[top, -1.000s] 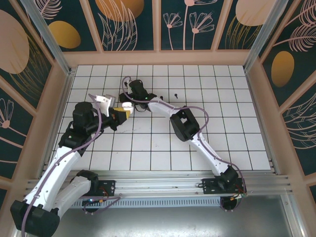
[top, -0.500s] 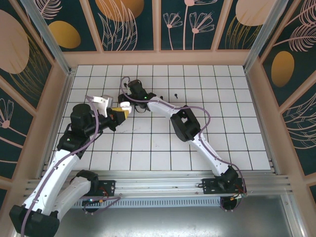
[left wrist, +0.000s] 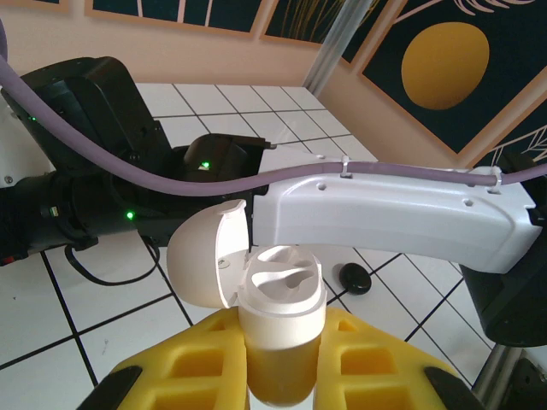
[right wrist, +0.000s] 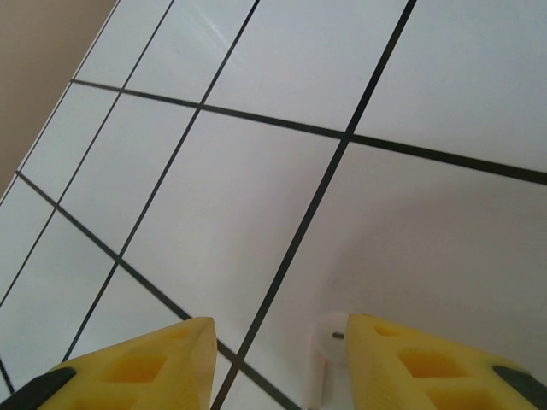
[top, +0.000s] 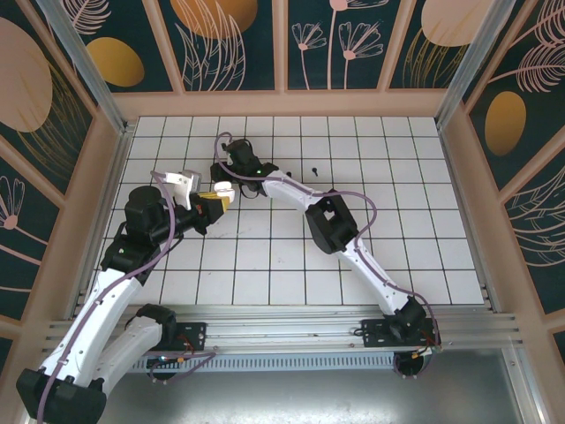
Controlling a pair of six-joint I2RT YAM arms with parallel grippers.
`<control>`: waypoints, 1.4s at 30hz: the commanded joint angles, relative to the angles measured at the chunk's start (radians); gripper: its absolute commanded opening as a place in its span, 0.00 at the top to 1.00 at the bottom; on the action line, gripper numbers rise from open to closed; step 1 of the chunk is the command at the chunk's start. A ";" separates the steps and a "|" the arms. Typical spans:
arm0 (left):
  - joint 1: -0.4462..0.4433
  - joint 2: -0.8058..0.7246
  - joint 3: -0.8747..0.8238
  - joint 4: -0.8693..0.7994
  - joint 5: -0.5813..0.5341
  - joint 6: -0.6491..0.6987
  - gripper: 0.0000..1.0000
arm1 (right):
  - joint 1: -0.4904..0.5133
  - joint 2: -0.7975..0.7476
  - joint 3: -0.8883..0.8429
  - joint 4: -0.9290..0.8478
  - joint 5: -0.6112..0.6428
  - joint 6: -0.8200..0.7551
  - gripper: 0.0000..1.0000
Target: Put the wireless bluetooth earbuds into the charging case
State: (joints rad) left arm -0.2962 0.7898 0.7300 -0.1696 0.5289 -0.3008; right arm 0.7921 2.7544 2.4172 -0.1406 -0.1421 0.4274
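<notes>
the left gripper is clamped on the open charging case, the right gripper hangs part-open and empty near it, and a white earbud lies on the tiles right at its fingers, so the right should pinch its stem squarely.

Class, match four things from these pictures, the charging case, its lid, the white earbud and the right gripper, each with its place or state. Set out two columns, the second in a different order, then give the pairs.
Things:
1. charging case
2. white earbud
3. right gripper
4. case lid

Places or states:
A. open, with nothing between its fingers
B. lying loose on the tiled floor
C. swung open
D. clamped in the left gripper

Pairs: 1-D; 2-B; 3-A; 4-C
</notes>
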 commanded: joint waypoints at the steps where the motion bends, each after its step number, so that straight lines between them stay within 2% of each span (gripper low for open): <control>1: 0.006 -0.012 0.002 0.002 -0.009 -0.010 0.87 | 0.012 0.057 0.057 0.041 0.046 -0.007 0.55; 9: 0.005 -0.008 0.002 0.001 -0.007 -0.007 0.87 | 0.016 0.112 0.095 0.149 0.014 -0.033 0.56; 18: 0.006 -0.012 0.002 -0.008 -0.017 -0.001 0.87 | 0.034 0.091 0.068 0.059 -0.093 -0.101 0.78; 30: 0.005 -0.031 0.001 -0.015 -0.025 -0.012 0.87 | 0.073 -0.091 -0.194 -0.078 -0.100 -0.175 0.82; 42: 0.005 -0.027 -0.008 0.003 -0.020 -0.030 0.86 | 0.090 -0.415 -0.753 0.049 -0.088 -0.030 0.84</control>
State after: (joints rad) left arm -0.2962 0.7666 0.7292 -0.1841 0.5110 -0.3115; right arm 0.8738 2.3939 1.7638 -0.0612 -0.2363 0.3473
